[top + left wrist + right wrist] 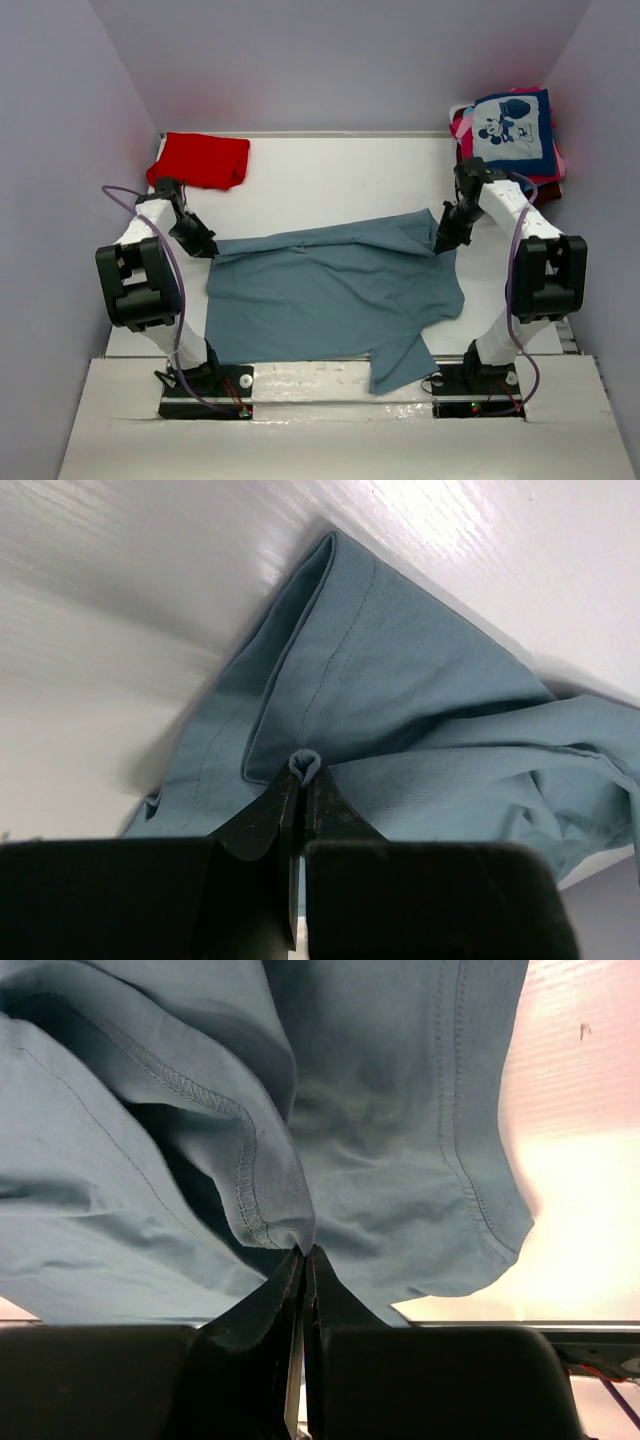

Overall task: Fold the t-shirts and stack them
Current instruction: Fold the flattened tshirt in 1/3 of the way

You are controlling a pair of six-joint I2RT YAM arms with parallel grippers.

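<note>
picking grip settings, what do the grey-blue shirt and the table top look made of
Grey-blue t-shirt: soft knit fabric, probably cotton, matte; it drapes in loose folds and shows stitched hems in the wrist views.
Table: hard, smooth white surface, likely laminate or painted board, semi-gloss; it reflects bright glare and shows faint grain lines.

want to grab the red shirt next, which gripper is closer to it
Left. The left gripper pinches the grey-blue t-shirt just in front of the red t-shirt at the far left; the right gripper holds that shirt's opposite edge, across the table.
</note>
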